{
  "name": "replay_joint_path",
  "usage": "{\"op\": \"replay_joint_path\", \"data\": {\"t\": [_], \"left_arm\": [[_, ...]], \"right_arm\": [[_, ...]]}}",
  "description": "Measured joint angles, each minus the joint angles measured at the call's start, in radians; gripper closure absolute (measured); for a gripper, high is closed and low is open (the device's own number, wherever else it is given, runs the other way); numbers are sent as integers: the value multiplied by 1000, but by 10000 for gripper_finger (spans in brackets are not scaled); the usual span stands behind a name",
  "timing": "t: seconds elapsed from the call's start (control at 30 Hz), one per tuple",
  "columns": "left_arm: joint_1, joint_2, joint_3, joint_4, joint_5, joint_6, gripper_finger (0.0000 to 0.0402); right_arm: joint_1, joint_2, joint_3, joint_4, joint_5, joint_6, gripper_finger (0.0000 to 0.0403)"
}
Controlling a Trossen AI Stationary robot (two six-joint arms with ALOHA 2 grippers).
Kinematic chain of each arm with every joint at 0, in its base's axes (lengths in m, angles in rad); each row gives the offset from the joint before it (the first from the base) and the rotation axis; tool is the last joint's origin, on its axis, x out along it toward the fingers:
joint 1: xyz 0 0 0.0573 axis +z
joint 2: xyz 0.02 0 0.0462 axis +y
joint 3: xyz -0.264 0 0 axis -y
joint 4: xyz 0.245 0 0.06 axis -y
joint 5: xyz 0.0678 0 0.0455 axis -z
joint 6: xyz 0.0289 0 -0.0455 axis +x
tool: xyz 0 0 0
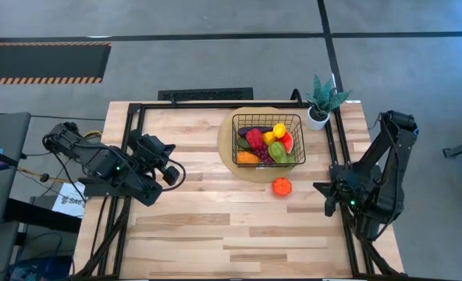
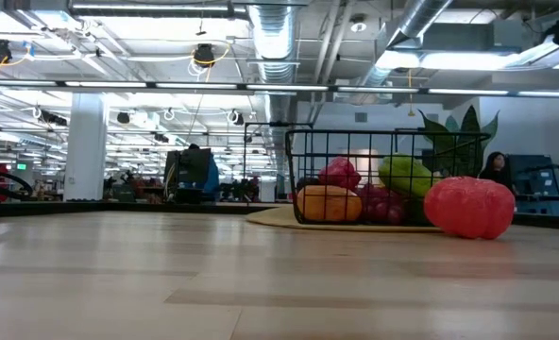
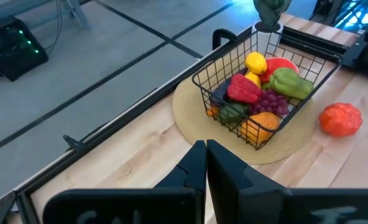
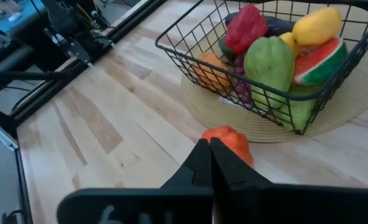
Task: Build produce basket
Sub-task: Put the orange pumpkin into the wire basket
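The black wire basket (image 1: pixel 268 140) stands on a round tan mat at the far middle of the table. It holds produce: a red pepper (image 3: pixel 242 89), a lemon (image 3: pixel 256 62), a watermelon slice (image 4: pixel 321 62), green pieces, grapes and an orange. One red-orange pepper (image 1: pixel 282 186) lies loose on the wood just in front of the mat. My left gripper (image 1: pixel 176 173) hangs shut over the table's left part, pointing toward the basket. My right gripper (image 1: pixel 318 188) is shut at the right, a short way from the loose pepper (image 4: pixel 229 140) and pointing at it.
A potted green plant (image 1: pixel 322 101) stands at the far right corner, beside the basket. Black frame rails (image 1: pixel 131 129) run along the table's left, far and right edges. Bare wood (image 1: pixel 231 226) stretches across the near half of the table.
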Motion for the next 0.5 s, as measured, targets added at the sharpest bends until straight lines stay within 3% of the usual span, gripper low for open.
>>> {"op": "replay_joint_path", "data": {"t": [0.3, 0.5], "left_arm": [[0, 0, 0, 1, 1, 0, 401], [0, 0, 0, 20, 2, 1, 401]], "right_arm": [[3, -3, 0, 50, -35, -33, 395], [-12, -4, 0, 88, -70, -38, 367]]}}
